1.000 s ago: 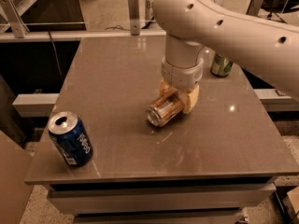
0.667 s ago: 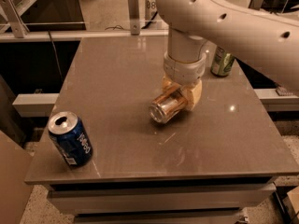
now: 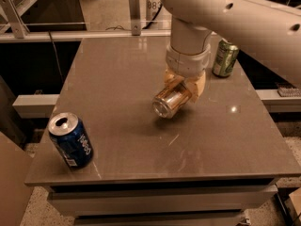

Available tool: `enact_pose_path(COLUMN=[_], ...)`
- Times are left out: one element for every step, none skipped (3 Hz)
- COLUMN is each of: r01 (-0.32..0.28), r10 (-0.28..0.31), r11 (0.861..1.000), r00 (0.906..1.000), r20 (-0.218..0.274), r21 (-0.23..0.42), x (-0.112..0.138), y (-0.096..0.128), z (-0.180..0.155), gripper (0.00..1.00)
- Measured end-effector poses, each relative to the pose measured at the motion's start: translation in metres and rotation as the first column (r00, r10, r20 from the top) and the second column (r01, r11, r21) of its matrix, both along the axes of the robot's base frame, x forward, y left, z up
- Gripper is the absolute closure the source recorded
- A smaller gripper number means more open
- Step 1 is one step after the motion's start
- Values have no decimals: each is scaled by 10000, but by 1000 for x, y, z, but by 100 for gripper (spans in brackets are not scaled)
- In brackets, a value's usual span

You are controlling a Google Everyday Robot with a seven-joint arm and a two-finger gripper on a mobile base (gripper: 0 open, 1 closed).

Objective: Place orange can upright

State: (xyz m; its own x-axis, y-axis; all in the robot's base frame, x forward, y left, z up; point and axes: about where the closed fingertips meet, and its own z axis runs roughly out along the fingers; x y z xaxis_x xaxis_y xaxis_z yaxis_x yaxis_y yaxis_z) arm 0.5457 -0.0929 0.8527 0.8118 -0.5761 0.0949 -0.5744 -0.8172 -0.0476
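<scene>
The orange can (image 3: 167, 102) is seen near the middle of the surface (image 3: 113, 79), lying tilted with one silver end turned toward the camera and the front-left. It is pinched across its body by the gripper (image 3: 182, 89), whose tan fingers are pressed against opposite sides of the can from above, under the white wrist of the arm. A shadow is cast just beneath the can; whether the lower rim is touching the surface or is held slightly off it cannot be told from this angle.

A blue can (image 3: 70, 140) is stood upright near the front-left corner, well apart from the grasp, and a green can (image 3: 225, 58) is stood upright at the far right edge, near the arm.

The orange can is judged to be light and thin-walled, so it would be dented by a hard squeeze, and its smooth metal skin is likely to slip or roll within the fingers as it is turned. A hold across the mid-body, not near the far end as is made here, is thought the best one, since both rims are left free for the can to be set down on its base.
</scene>
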Motion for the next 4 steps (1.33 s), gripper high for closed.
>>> enact_pose_path(r01=[-637,-1099,-1282,-1306], r10=[637,1101,1279,1304], r11=[9980,9939,9918,9914], r00=[9976,9925,9891,9880], r20=[289,534,735,831], r21=[4,-76,-18,-28], x=[3,1,-6,-15], y=[0,-3,-10,-19], z=[9,15,18,19], gripper=[100,100,100,100])
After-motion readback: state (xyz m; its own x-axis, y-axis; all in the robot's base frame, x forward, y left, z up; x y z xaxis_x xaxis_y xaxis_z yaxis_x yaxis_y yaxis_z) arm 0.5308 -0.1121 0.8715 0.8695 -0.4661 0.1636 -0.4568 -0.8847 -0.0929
